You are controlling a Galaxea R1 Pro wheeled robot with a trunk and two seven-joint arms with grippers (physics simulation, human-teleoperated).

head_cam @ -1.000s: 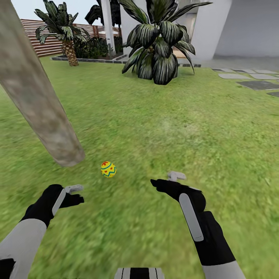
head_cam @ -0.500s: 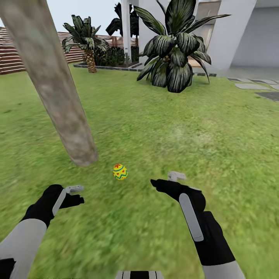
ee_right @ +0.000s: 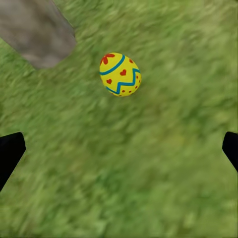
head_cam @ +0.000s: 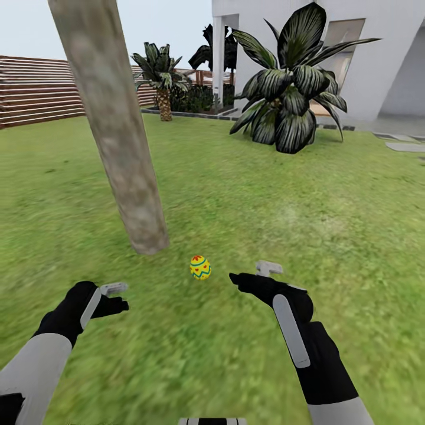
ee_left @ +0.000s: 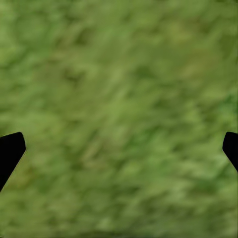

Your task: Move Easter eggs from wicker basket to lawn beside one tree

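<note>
One egg [head_cam: 200, 267] is seen lying on the grass [head_cam: 283, 206] around the middle of the head view, just beside the foot of the tree trunk [head_cam: 118, 136] at upper left. The left pincer [head_cam: 118, 297] and right pincer [head_cam: 251, 274] are both held wide open with nothing gripped, low in the frame.
</note>
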